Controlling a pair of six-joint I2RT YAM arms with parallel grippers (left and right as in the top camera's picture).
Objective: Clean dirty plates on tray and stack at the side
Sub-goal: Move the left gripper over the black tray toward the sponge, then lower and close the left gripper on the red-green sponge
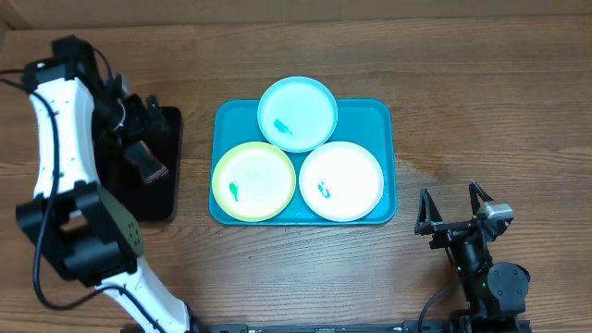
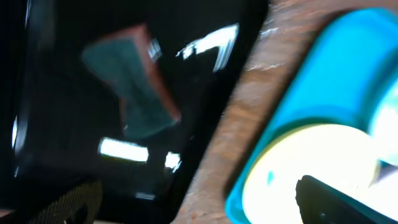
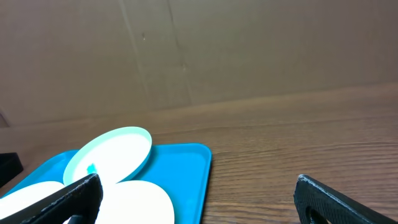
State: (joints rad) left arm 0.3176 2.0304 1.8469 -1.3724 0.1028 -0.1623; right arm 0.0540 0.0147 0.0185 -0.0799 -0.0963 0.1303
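Sponge (image 2: 134, 87) and tray (image 2: 311, 81) blurred, plates (image 2: 298, 162) cropped.

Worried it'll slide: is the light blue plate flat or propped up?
Propped up: the light blue plate overlaps the yellow-green plate and white plate and overhangs the tray's rim.

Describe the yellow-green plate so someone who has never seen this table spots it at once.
A turquoise tray in the middle of the wooden table holds three round plates. The yellow-green plate fills its lower-left corner in the overhead view, nearest the black tray. Its neighbours are the light blue plate and the white plate; only this has a lime rim.
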